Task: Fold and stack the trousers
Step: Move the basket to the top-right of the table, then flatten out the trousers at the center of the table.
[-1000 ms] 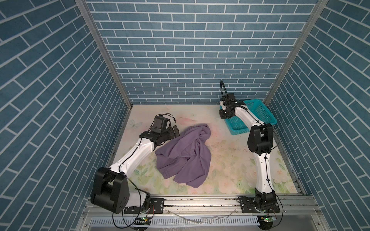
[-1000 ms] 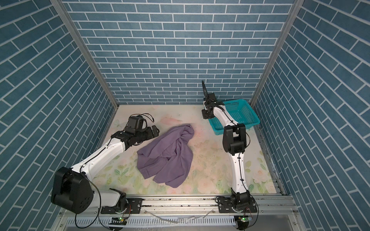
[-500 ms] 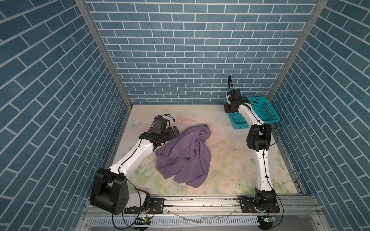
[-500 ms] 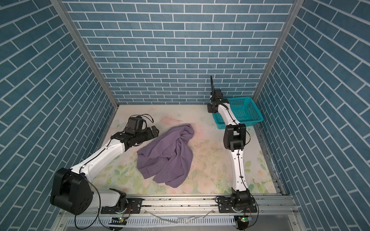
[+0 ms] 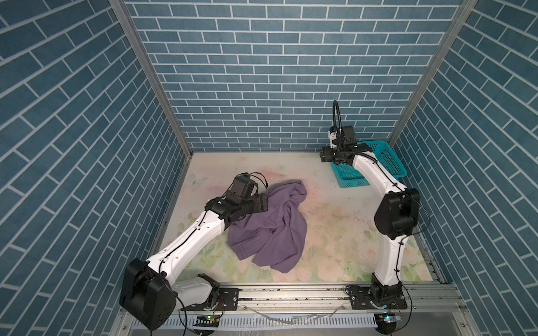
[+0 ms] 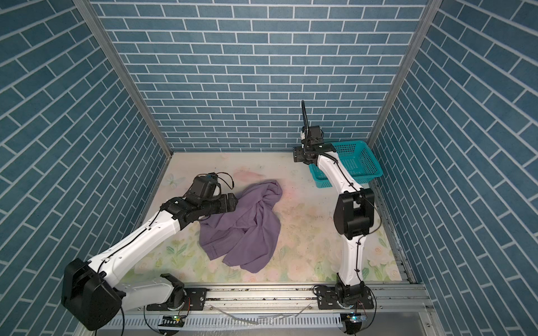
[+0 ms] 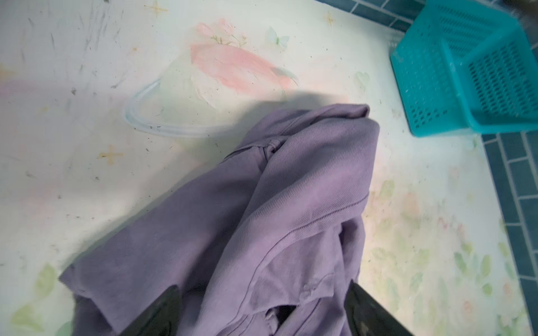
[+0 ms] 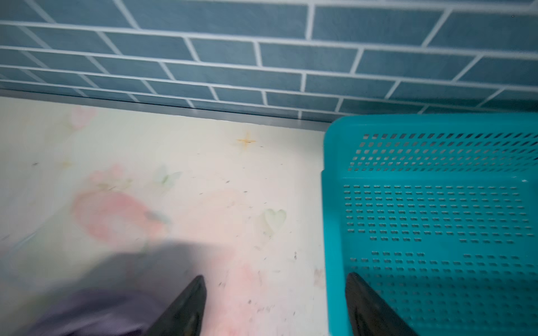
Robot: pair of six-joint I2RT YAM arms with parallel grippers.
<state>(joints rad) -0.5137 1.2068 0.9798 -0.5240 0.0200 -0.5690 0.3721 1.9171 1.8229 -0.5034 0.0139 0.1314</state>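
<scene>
One crumpled muted-purple trousers (image 5: 279,232) heap stretches with one end nearest the teal basket (image 5: 348,176); left end effector (image 7: 263,285) apart astride it, right end effector (image 8: 275,275) apart.

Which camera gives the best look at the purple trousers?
The top views: both show the whole crumpled trousers on the table. The left wrist view shows only part, close up, seams visible; the right wrist view catches just a blurred purple edge.
</scene>
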